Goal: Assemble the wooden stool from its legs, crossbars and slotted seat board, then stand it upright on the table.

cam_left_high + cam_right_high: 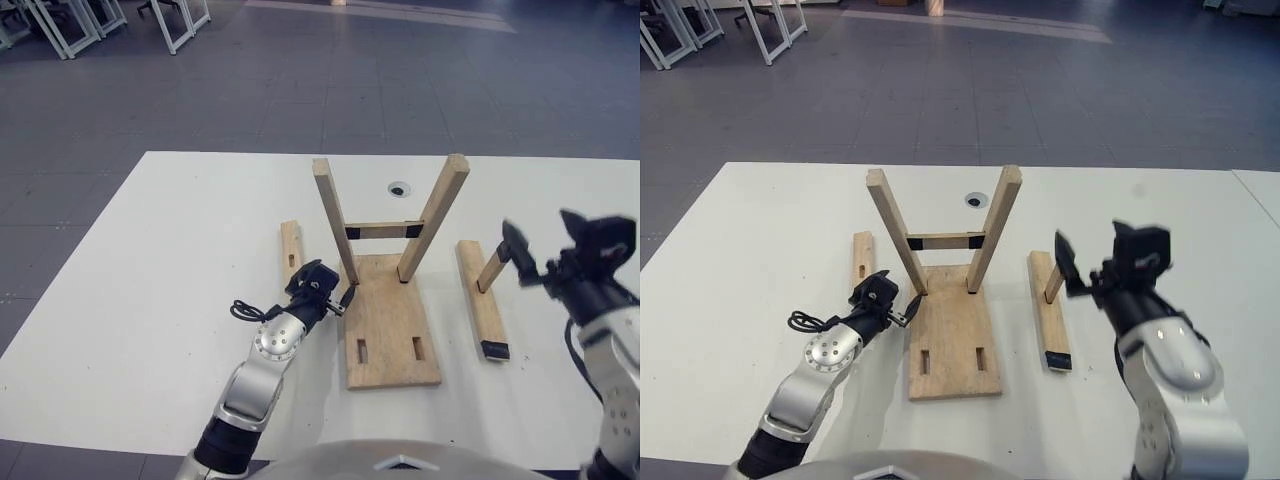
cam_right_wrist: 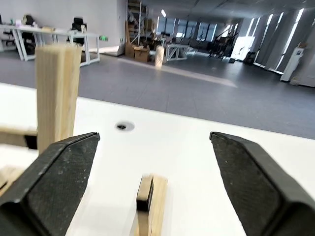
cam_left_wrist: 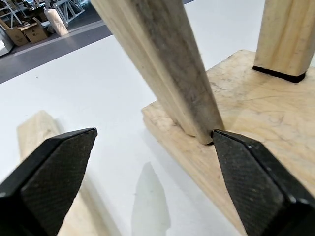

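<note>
Left eye view: seat board (image 1: 392,330) flat on surface (image 1: 150,300), frame centre, two legs (image 1: 335,222) and crossbar (image 1: 384,230) standing in it; left end effector (image 1: 343,298) lower centre at one leg's base, right end effector (image 1: 545,238) mid-right, raised. Left wrist view: left end effector (image 3: 153,135) spread beside that leg base. Right wrist view: right end effector (image 2: 153,135) spread above the surface.

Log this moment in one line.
seat board: flat, two legs slotted | left gripper: open at one leg | right gripper: open, raised

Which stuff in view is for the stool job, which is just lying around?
Job: seat board, standing legs, crossbar between them, left loose leg, right loose leg with crossbar stub.
Not job: table hole, white desk frames behind.
</note>
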